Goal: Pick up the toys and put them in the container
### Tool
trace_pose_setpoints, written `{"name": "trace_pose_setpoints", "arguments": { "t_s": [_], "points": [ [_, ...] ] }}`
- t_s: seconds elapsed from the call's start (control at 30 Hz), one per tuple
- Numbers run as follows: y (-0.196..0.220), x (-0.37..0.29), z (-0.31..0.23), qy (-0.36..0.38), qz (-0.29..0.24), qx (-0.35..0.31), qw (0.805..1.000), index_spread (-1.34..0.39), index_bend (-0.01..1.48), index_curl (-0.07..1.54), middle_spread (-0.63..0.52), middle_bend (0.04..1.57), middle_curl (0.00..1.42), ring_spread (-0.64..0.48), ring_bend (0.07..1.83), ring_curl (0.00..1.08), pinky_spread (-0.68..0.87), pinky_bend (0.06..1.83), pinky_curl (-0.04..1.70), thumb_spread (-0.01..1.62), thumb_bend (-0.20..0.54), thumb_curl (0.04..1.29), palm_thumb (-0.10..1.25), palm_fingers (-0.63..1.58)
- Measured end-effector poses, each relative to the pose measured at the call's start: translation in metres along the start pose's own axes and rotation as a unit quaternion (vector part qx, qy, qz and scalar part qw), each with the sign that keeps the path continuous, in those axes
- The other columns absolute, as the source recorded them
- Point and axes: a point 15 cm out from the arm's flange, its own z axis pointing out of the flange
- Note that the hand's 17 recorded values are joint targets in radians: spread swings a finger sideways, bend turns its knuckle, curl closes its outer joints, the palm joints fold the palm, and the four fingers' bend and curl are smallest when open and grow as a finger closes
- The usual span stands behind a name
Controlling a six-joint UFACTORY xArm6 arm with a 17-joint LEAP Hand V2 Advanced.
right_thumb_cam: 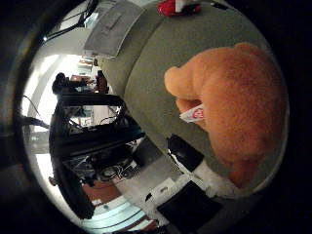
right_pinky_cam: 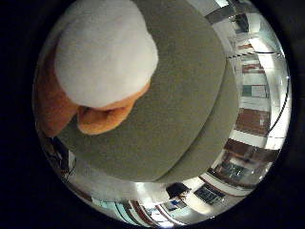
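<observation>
Right under the palm sits a fuzzy orange and white plush toy, so close that it fills the right half of the thumb side view and the upper left of the little finger side view, where its white rounded part bulges above an orange limb. A small white fabric tag sticks out from its side near the middle of the thumb side frame. The toy rests on the round, olive-green felt-covered counter, whose curved edge runs through the lower right of the little finger side picture.

I judge this to be the pick-up step for this toy: the palm is down over it, and the next move calls for a firm closing around the soft body, then a lift clear of the felt and a carry toward the container. I see a grey container at the upper left of the thumb side picture, so that is where the carry should end.

Of the hand itself nothing shows plainly; whether it is released, clenched or grasping the toy I cannot tell.

Farther off, at the top of the thumb side frame, a small red object lies near the counter's far edge, perhaps another toy. Beyond the counter stands dark shelving.
</observation>
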Motion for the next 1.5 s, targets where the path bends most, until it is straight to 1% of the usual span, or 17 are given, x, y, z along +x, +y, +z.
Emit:
{"name": "trace_pose_setpoints", "arguments": {
  "t_s": [0.3,0.4,0.5,0.53,0.57,0.6,0.63,0.67,0.7,0.73,0.77,0.8,0.83,0.9,1.07,1.23,1.5],
  "points": [
    [-0.002,0.017,0.017,0.006,0.001,0.001,1.000,-0.45,0.19,0.36,-0.04,0.18,0.28,0.11,0.20,0.25,0.33,0.33,0.16,1.07,-0.022,0.33,0.65,0.20],
    [-0.004,0.025,0.019,0.012,0.003,0.002,1.000,-0.45,0.20,0.36,-0.05,0.19,0.29,0.08,0.21,0.25,0.33,0.33,0.15,1.07,-0.022,0.33,0.65,0.30],
    [0.001,0.028,0.022,0.013,0.006,0.001,1.000,-0.46,0.21,0.37,-0.08,0.20,0.30,0.01,0.27,0.26,0.32,0.31,0.12,1.06,-0.023,0.33,0.66,0.48],
    [0.001,0.028,0.022,0.013,0.006,0.002,1.000,-0.46,0.20,0.37,-0.10,0.22,0.30,-0.02,0.31,0.26,0.29,0.31,0.11,1.06,-0.021,0.33,0.66,0.58],
    [0.002,0.029,0.021,0.013,0.007,0.002,1.000,-0.46,0.20,0.37,-0.13,0.27,0.32,-0.07,0.36,0.27,0.23,0.33,0.09,1.06,-0.022,0.33,0.66,0.74],
    [0.003,0.028,0.021,0.013,0.006,0.001,1.000,-0.46,0.20,0.38,-0.16,0.31,0.34,-0.12,0.41,0.28,0.16,0.34,0.07,1.06,-0.023,0.34,0.66,0.84],
    [0.003,0.029,0.021,0.014,0.006,0.001,1.000,-0.45,0.19,0.39,-0.19,0.36,0.36,-0.17,0.48,0.30,0.07,0.38,0.05,1.06,-0.023,0.34,0.66,0.98],
    [0.003,0.029,0.020,0.013,0.005,0.000,1.000,-0.45,0.20,0.41,-0.20,0.40,0.38,-0.20,0.53,0.33,-0.02,0.45,0.06,1.06,-0.023,0.34,0.66,1.14],
    [0.005,0.030,0.018,0.014,0.004,0.000,1.000,-0.45,0.23,0.44,-0.22,0.48,0.43,-0.24,0.62,0.37,-0.14,0.57,0.08,1.06,-0.023,0.34,0.66,1.26],
    [0.005,0.031,0.018,0.014,0.004,0.000,1.000,-0.45,0.27,0.47,-0.23,0.54,0.46,-0.26,0.69,0.40,-0.22,0.66,0.10,1.06,-0.023,0.34,0.66,1.28],
    [0.006,0.031,0.017,0.015,0.004,0.000,1.000,-0.44,0.32,0.50,-0.23,0.60,0.49,-0.27,0.74,0.42,-0.27,0.73,0.13,1.06,-0.023,0.34,0.66,1.31],
    [0.007,0.032,0.016,0.015,0.004,-0.001,1.000,-0.44,0.37,0.54,-0.23,0.66,0.51,-0.27,0.79,0.45,-0.30,0.80,0.15,1.06,-0.023,0.34,0.66,1.32],
    [0.007,0.032,0.015,0.016,0.004,-0.001,1.000,-0.43,0.47,0.59,-0.22,0.76,0.56,-0.26,0.87,0.48,-0.34,0.91,0.19,1.06,-0.022,0.34,0.67,1.33],
    [0.006,0.035,0.011,0.019,0.003,0.000,1.000,-0.40,0.62,0.68,-0.20,0.89,0.62,-0.25,0.99,0.54,-0.35,1.05,0.27,1.06,-0.021,0.34,0.67,1.30],
    [0.010,0.043,-0.001,0.028,0.005,0.001,1.000,-0.35,0.86,0.80,-0.16,1.12,0.70,-0.23,1.19,0.62,-0.29,1.26,0.40,1.06,-0.021,0.34,0.69,1.24],
    [0.011,0.051,-0.019,0.038,0.005,0.002,0.999,-0.28,1.03,0.85,-0.13,1.24,0.73,-0.22,1.28,0.67,-0.24,1.38,0.50,1.06,-0.016,0.35,0.72,1.19],
    [0.014,0.057,-0.050,0.034,0.011,-0.003,0.999,-0.23,1.15,0.83,-0.11,1.34,0.73,-0.23,1.33,0.74,-0.20,1.44,0.62,1.06,-0.018,0.39,0.80,1.14]
  ]
}}
